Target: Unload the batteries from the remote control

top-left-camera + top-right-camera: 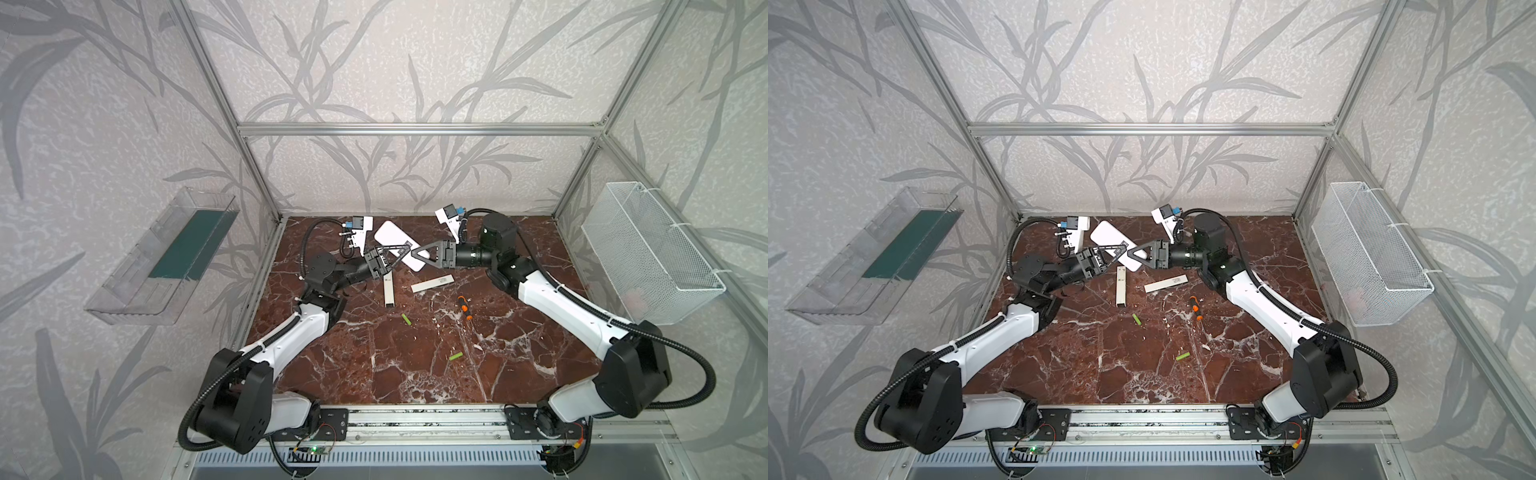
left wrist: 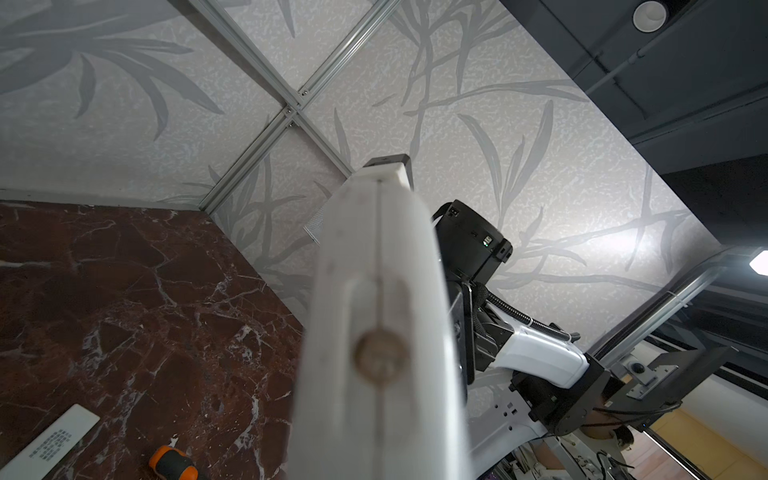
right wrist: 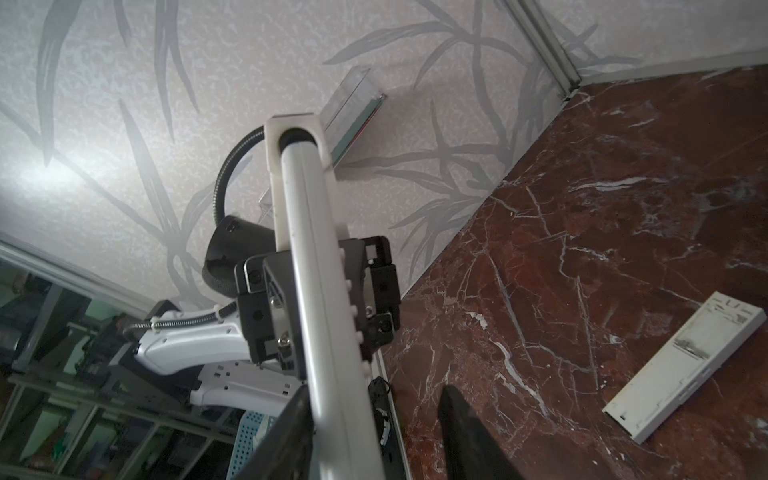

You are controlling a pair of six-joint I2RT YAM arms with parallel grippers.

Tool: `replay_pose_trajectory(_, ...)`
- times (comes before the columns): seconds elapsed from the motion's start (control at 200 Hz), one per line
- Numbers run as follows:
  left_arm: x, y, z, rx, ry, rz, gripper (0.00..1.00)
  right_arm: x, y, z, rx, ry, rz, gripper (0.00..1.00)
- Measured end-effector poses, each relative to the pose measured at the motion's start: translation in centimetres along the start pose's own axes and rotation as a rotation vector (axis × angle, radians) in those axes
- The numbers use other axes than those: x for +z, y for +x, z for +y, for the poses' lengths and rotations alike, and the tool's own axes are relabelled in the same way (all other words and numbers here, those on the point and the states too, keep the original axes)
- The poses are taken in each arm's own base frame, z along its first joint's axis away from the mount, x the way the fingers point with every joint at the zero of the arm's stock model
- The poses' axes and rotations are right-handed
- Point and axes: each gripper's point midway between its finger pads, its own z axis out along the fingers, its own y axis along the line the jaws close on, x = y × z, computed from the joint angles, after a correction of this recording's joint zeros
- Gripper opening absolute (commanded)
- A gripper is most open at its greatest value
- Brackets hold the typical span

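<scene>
remote (image 1: pixel 392 239) was aloft at 12 o'clock, long axis 10-to-4 | left end effector (image 1: pixel 405 250) gripped it | right end effector (image 1: pixel 417 254) stood unclamped beside it | two batteries (image 1: pixel 406 319) lay on the desk (image 1: pixel 374 374) toward 6 o'clock

My stereo head sits high above and well behind both grippers, over my bases, looking steeply down across my arms onto the marble tabletop (image 1: pixel 415 374). Both top views share nearly the whole scene.

My left wrist camera (image 1: pixel 359 226) sits just behind my left gripper (image 1: pixel 403 250). It is so near the white remote (image 2: pixel 374 311) that its edge blurs, and it faces past it to my right arm (image 2: pixel 536 357).

My right wrist camera (image 1: pixel 449 214), just behind my right gripper (image 1: pixel 415 253), faces along the same remote to my left arm (image 3: pixel 187 345). Both wrist views share the remote and the tabletop beside my grippers.
</scene>
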Motion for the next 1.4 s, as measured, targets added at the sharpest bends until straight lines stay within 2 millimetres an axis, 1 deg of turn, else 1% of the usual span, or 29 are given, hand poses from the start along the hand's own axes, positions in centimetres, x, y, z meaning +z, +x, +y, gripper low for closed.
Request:
replay_pose_trajectory(0.125,-0.7,0.3,1.7,-0.001,-0.111,-0.021,0.0,-0.8,0.7,-2.5,0.099,0.081,-0.079,0.56)
replay_pose_trajectory(0.19,-1.1,0.2,2.2,0.008,-0.159,-0.036,0.0,-1.3,0.9,-3.4,0.14,0.12,-0.117,0.56)
replay_pose_trajectory(0.28,-1.7,-0.3,2.0,0.033,-0.195,-0.066,0.0,-1.8,0.6,-4.0,0.172,0.152,-0.167,0.56)
replay_pose_trajectory(0.395,-2.1,-0.9,1.2,0.064,-0.205,-0.102,0.0,-1.7,0.3,-4.5,0.201,0.176,-0.201,0.56)
replay_pose_trajectory(0.465,-2.1,-1.0,1.0,0.071,-0.208,-0.113,0.0,-1.2,0.4,-4.4,0.209,0.171,-0.208,0.56)
replay_pose_trajectory(0.54,-2.1,-1.0,1.2,0.067,-0.214,-0.113,0.0,-0.2,0.8,-4.1,0.221,0.149,-0.198,0.56)
replay_pose_trajectory(0.66,-2.1,-1.0,1.5,0.062,-0.224,-0.116,0.0,1.4,1.7,-4.8,0.262,0.129,-0.179,0.56)
replay_pose_trajectory(0.73,-2.2,-0.9,1.9,0.054,-0.244,-0.12,0.0,1.9,2.0,-5.0,0.275,0.124,-0.17,0.57)
replay_pose_trajectory(0.84,-2.7,-1.0,2.5,0.049,-0.281,-0.138,0.0,1.9,2.1,-5.1,0.273,0.142,-0.183,0.57)
replay_pose_trajectory(0.89,-2.9,-0.9,2.8,0.045,-0.301,-0.142,0.0,1.5,2.0,-5.3,0.264,0.17,-0.204,0.56)
replay_pose_trajectory(0.96,-3.1,-0.7,3.3,0.037,-0.32,-0.141,0.0,0.9,2.5,-5.3,0.249,0.218,-0.229,0.56)
replay_pose_trajectory(1.045,-3.2,-0.4,3.9,0.021,-0.343,-0.137,0.0,0.4,3.0,-4.5,0.22,0.246,-0.252,0.56)
replay_pose_trajectory(1.115,-3.2,-0.2,4.3,0.008,-0.354,-0.131,0.0,0.1,3.0,-3.5,0.192,0.247,-0.276,0.56)
replay_pose_trajectory(1.195,-3.2,0.0,4.7,-0.01,-0.36,-0.127,0.0,0.3,2.9,-2.8,0.176,0.239,-0.29,0.56)
replay_pose_trajectory(1.28,-3.1,0.1,5.0,-0.028,-0.362,-0.126,0.0,0.8,3.3,-2.7,0.174,0.237,-0.287,0.56)
replay_pose_trajectory(1.404,-3.0,0.5,5.4,-0.056,-0.351,-0.127,0.0,2.0,3.8,-3.5,0.187,0.246,-0.266,0.55)
